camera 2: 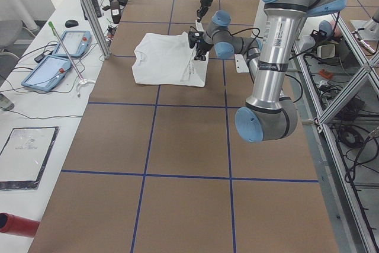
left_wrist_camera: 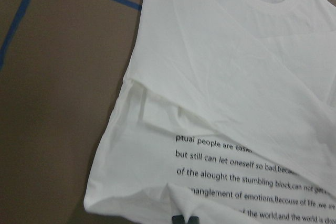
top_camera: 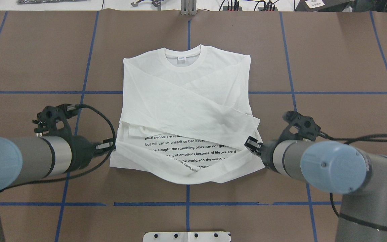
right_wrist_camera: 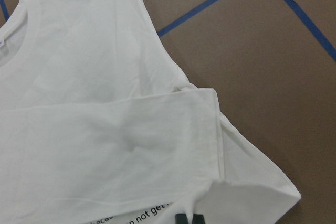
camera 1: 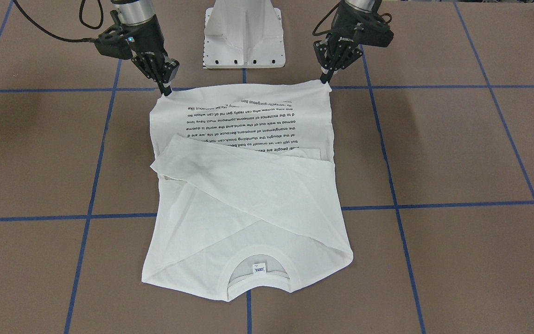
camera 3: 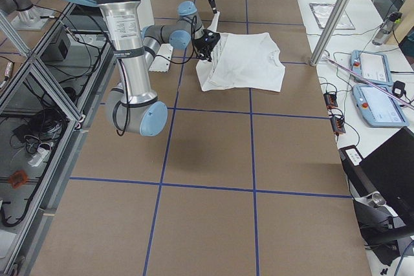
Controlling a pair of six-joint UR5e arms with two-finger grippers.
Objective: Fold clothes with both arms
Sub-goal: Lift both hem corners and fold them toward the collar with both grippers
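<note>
The white long-sleeved shirt [camera 1: 248, 199] lies on the brown table with both sleeves crossed over its body and the collar [top_camera: 183, 55] on the far side from me. Black text lines [top_camera: 190, 149] show near the hem. My left gripper [camera 1: 325, 81] is shut on one hem corner, and my right gripper [camera 1: 168, 91] is shut on the other. Both corners are raised well off the table. In the left wrist view the fingertips [left_wrist_camera: 185, 220] pinch the cloth at the bottom edge. The right wrist view shows the same with its fingertips [right_wrist_camera: 189, 219].
The white pedestal base [camera 1: 244, 35] stands just behind the hem, between the two arms. Blue tape lines [top_camera: 188, 204] cross the brown table. In the left side view, tablets [camera 2: 56, 57] and a metal post [camera 2: 89, 13] stand beyond the collar end.
</note>
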